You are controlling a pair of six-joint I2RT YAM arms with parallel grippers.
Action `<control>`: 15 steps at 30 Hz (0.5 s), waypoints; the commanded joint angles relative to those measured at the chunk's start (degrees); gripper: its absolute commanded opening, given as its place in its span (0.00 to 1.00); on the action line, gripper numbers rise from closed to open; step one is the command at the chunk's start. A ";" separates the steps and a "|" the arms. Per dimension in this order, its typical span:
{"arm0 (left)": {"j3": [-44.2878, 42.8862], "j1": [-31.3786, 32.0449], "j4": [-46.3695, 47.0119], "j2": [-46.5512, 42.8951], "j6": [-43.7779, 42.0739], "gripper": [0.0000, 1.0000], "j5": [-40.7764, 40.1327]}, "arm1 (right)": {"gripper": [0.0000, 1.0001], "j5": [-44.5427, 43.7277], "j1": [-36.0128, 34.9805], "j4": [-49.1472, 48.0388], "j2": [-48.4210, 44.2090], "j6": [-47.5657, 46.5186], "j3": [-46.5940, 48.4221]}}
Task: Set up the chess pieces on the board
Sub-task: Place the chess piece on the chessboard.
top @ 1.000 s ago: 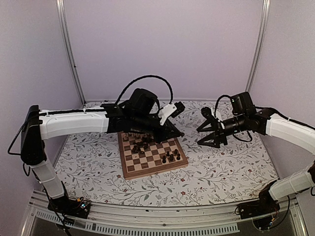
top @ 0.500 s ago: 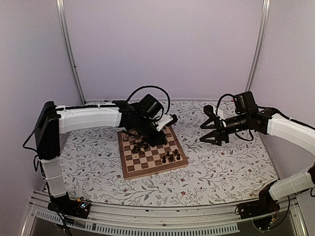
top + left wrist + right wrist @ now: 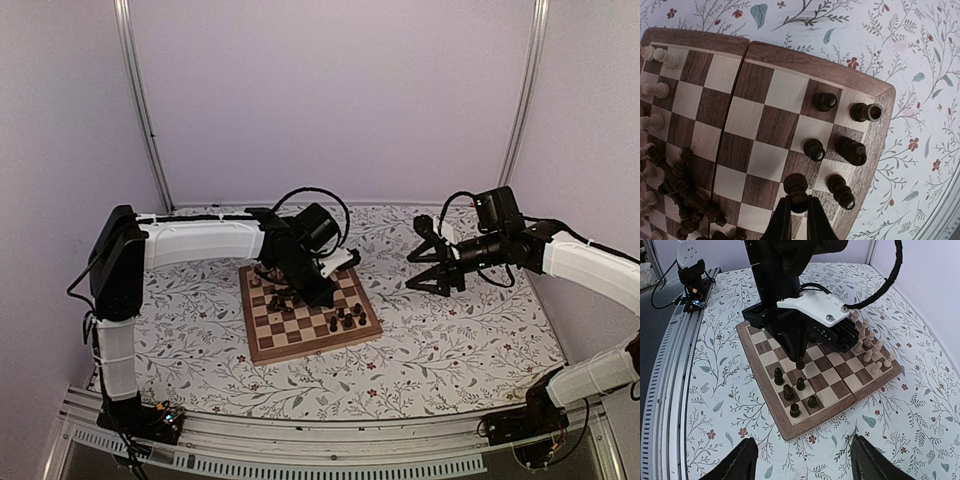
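Observation:
The board lies on the floral cover; it also shows in the left wrist view and the right wrist view. My left gripper is shut on a dark pawn, held over the board's right part, just above the squares. Several dark pieces stand near the right rim. A heap of dark pieces lies at the left, and pale pieces stand along the far left edge. My right gripper is open and empty, right of the board above the cover.
The floral cover spreads round the board. An aluminium rail runs along the near edge. Purple walls and metal posts close the back and sides.
My left arm has drawn back leftward and lowered over the board's middle, the gripper now pointing down. The right arm has barely moved.

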State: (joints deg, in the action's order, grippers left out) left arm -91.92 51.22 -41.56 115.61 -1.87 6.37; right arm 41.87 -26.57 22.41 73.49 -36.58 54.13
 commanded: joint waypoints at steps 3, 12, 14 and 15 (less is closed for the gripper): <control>-1.51 -0.68 -2.08 1.81 0.79 0.04 0.95 | 0.67 -0.60 0.18 -0.37 0.41 -0.77 -0.60; -1.89 -0.58 -2.04 3.74 1.44 0.05 2.25 | 0.66 -0.67 0.19 -0.27 0.48 -1.00 -0.60; -2.11 -0.51 -1.94 4.13 1.51 0.05 2.55 | 0.67 -0.70 0.18 -0.18 0.59 -1.04 -0.65; -2.26 -0.51 -1.94 4.36 1.51 0.05 2.59 | 0.66 -0.72 0.20 -0.18 0.53 -1.12 -0.62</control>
State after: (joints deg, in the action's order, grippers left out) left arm -92.12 51.22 -42.83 118.69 -0.89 7.55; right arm 41.78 -26.57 22.41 73.52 -37.12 54.13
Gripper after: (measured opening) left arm 0.098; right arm 0.666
